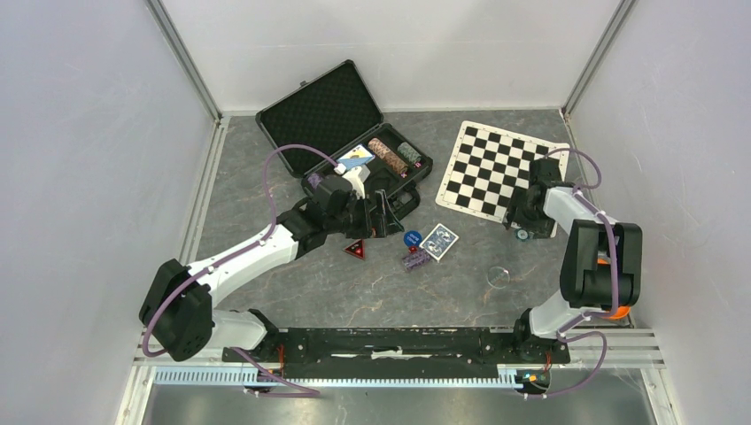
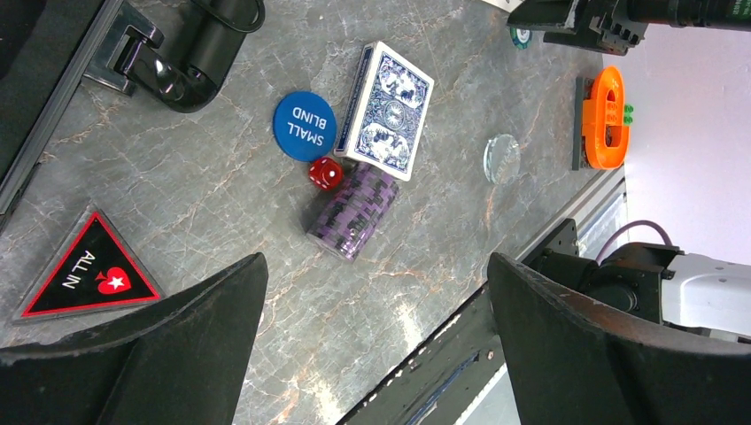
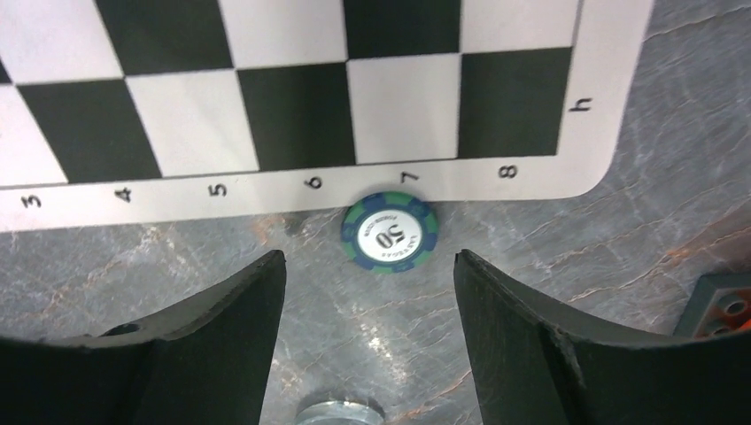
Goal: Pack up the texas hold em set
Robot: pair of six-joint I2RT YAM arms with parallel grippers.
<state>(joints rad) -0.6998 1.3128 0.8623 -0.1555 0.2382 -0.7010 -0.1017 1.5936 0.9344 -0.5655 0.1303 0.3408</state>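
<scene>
Right gripper (image 3: 367, 288), jaws apart and gripping nothing, hangs over a lone green-and-blue chip (image 3: 390, 233) touching the near edge of the chess mat (image 3: 292, 115), toward the table's right edge; left gripper (image 2: 376, 274), spread wide and empty, hovers mid-table above a purple chip stack (image 2: 352, 212), red die (image 2: 325, 173), blue button (image 2: 304, 126) and card deck (image 2: 387, 111), all unpacked. Toward the far left corner the case (image 1: 323, 111) lies open, holding three chip stacks (image 1: 387, 155) and a deck; packing looks roughly half done.

Matt grey marbled table (image 1: 372, 292); ridged foam lining in case (image 1: 323, 106); smooth flat mat (image 3: 292, 88); glossy plastic chip (image 3: 390, 233) beside mat.
</scene>
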